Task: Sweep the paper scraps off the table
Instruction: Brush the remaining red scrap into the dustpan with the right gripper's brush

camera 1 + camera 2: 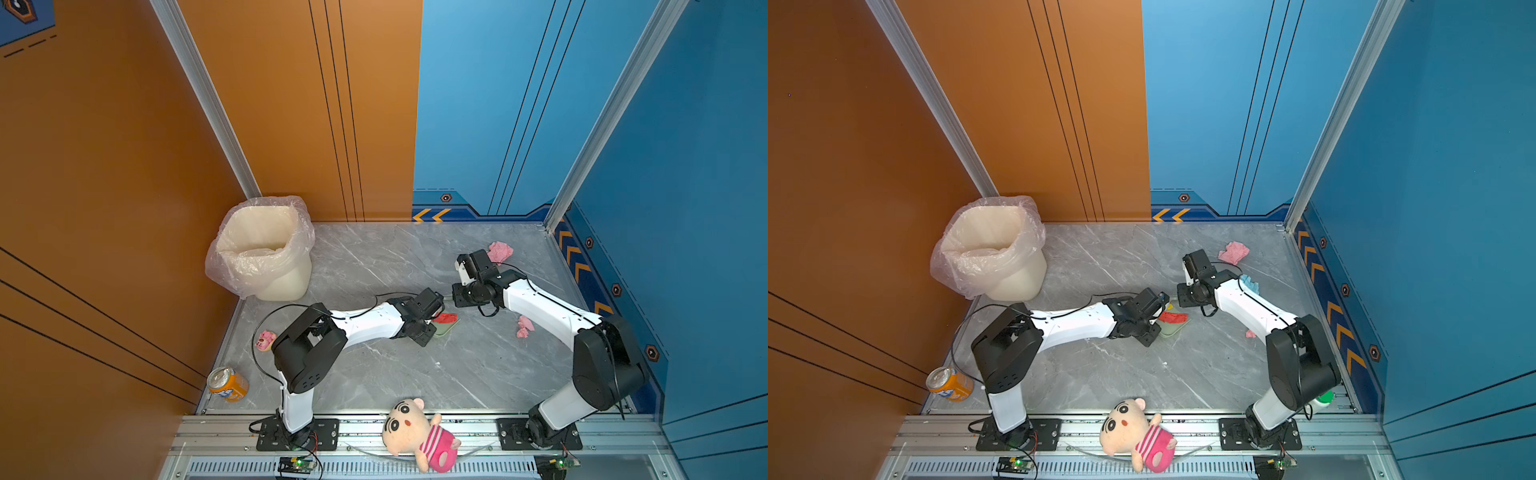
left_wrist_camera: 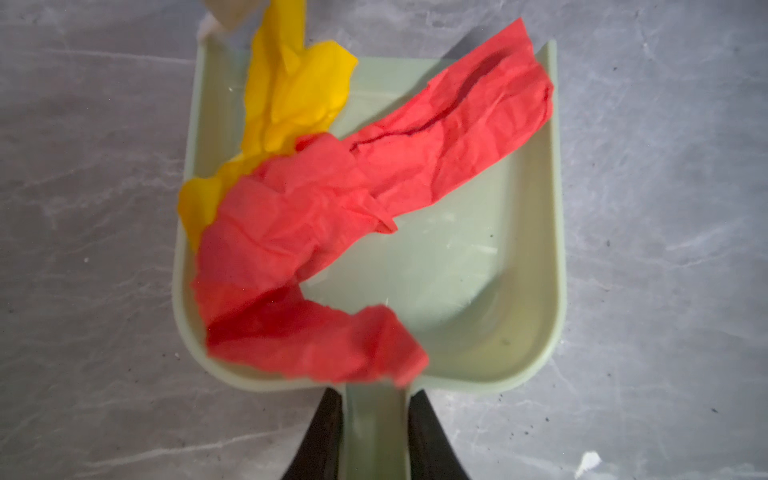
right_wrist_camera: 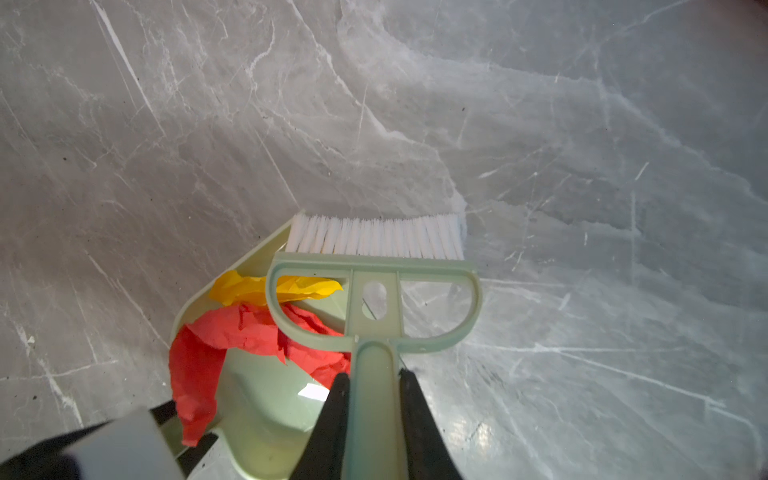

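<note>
Left gripper clamps the dustpan flat so the right gripper's clamped brush can push paper scraps in.

Grey marble table, white veins, rails along the near edge. Far left corner: lined bin, upright. Far right: pink scrap. Nearer, down the right side: blue scrap, then smaller pink scrap. Middle: green dustpan. Left edge: small pink toy. Near left corner: orange can, upright.
</note>
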### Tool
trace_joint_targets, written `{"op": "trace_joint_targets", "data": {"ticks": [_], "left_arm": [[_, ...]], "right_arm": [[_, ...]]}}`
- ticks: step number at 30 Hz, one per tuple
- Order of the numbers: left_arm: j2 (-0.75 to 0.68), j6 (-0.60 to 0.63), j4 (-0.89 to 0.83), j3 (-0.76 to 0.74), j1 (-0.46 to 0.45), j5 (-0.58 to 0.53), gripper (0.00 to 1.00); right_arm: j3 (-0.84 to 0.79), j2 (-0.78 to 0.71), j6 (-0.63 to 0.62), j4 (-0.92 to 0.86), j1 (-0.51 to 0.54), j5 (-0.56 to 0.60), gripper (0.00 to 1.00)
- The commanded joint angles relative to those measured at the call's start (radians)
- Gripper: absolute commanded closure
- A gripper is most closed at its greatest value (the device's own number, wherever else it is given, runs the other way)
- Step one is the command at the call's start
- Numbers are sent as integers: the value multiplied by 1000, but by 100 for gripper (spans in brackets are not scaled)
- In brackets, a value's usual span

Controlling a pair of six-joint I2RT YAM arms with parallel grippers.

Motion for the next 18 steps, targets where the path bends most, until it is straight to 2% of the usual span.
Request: {"op": "trace_joint_targets", "data": {"ticks": [1, 7, 14, 18], "left_arm": [[15, -18, -1, 15, 11, 15, 86], [19, -28, 46, 0, 11, 35, 86], [17, -29, 112, -44, 2, 31, 86], [7, -37, 147, -66, 0, 18, 86]], "right_arm": [[-40, -54, 15, -84, 27, -4, 100], [-89, -112, 47, -61, 44, 22, 100], [-87, -136, 136, 32, -28, 81, 100], [-88, -159, 165, 71, -67, 78, 100]]}}
